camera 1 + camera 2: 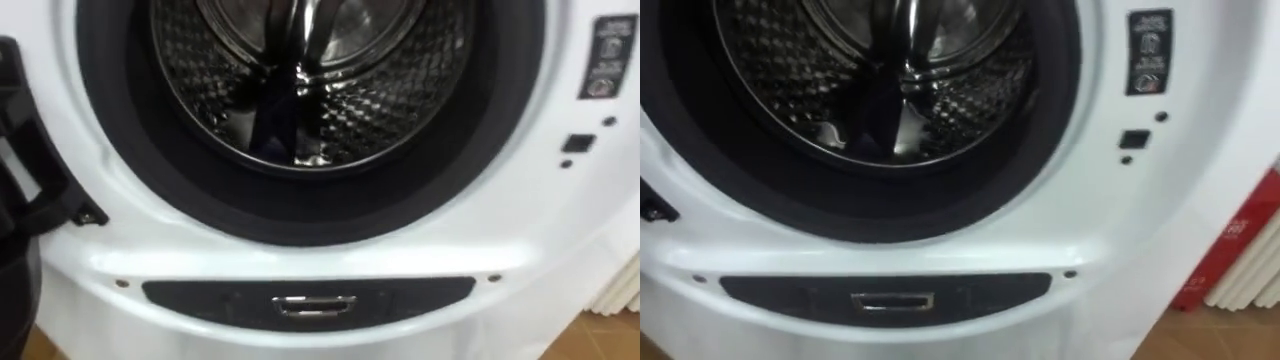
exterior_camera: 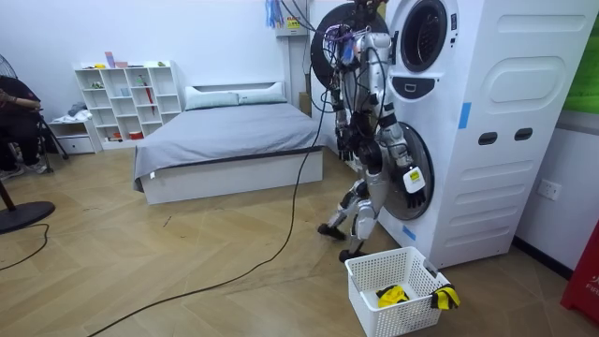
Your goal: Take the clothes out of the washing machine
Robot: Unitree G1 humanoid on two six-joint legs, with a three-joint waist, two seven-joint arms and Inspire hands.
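Yellow clothes lie in the white basket by the robot's feet; the drum shows only a dark patch, perhaps cloth. Cloth should be light and limp, best pinched at a fold. The open door hangs at the left. Whether the left hand holds anything cannot be told; the right hand holds nothing.

The drum is standing open straight ahead, its wide mouth giving free passage; the swung-out door is crowding the near left side.
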